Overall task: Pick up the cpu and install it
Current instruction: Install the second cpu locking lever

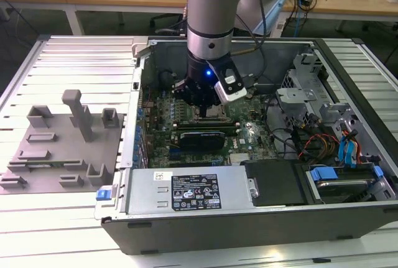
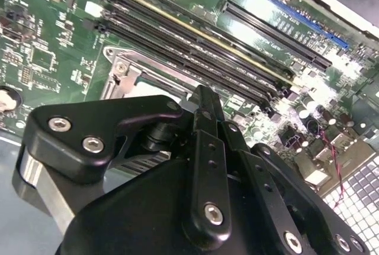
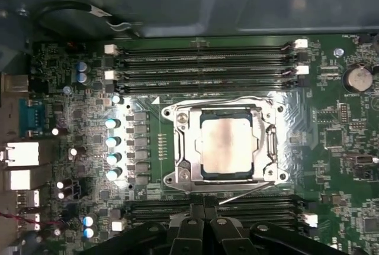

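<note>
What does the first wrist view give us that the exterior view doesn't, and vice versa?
First wrist view: the cpu lying flat inside the socket frame, its silver top clearly exposed, with memory slots beside the socket.

Exterior view: the whole open computer case, the arm reaching down over the motherboard, the grey fixture tray at the exterior view's left, and the drive cables at its right.

Both: the green motherboard and the gripper close above the socket area, holding nothing visible.
</note>
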Controlling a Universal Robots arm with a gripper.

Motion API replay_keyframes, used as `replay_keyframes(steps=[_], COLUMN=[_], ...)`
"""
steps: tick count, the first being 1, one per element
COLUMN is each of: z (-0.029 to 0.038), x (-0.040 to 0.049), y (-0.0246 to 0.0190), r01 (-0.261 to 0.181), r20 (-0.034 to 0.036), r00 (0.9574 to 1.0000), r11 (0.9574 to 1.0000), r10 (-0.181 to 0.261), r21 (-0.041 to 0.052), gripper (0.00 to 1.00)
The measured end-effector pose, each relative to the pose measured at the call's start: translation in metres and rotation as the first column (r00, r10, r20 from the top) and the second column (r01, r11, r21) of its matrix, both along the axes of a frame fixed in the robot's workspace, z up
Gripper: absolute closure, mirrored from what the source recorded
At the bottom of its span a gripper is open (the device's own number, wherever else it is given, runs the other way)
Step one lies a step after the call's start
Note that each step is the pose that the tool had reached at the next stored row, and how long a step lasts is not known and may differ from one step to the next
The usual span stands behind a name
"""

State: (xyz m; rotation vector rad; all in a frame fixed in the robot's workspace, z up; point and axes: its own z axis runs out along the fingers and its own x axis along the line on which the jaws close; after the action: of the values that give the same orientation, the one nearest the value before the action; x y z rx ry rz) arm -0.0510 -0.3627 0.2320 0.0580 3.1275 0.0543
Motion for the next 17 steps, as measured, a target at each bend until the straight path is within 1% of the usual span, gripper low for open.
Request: replay_keyframes(steps=[3,7,8,10,11,14,16,17], z=[-0.0005,-0.0007,-0.0007,-0.0007,-0.0007,-0.0007,-0.0011,-0.0015], x=[-0.0032,-0.0069,-0.0072,-0.0072,-0.0072,-0.0072,-0.0074,-0.0076], y=[-0.0015,-0.0034,-0.0043,-0.0084,-0.0098,-0.0117,-0.0128,-0.0137], r01=[0.0,0.0,0.0,0.0,0.0,0.0,0.0,0.0], r20=[0.0,0.0,0.0001,0.0001,0.0,0.0,0.0,0.0], r00=[1.0,1.0,1.0,1.0,1.0,1.0,1.0,1.0], r11=[1.0,1.0,1.0,0.9999,0.9999,0.9999,0.9998,0.9996], r10=[0.0,0.0,0.0,0.0,0.0,0.0,0.0,0.0], r21=[0.0057,0.0092,0.0098,0.0114,0.0117,0.0144,0.0195,0.0284], gripper=[0.89,0.89,0.89,0.89,0.89,0.89,0.89,0.89])
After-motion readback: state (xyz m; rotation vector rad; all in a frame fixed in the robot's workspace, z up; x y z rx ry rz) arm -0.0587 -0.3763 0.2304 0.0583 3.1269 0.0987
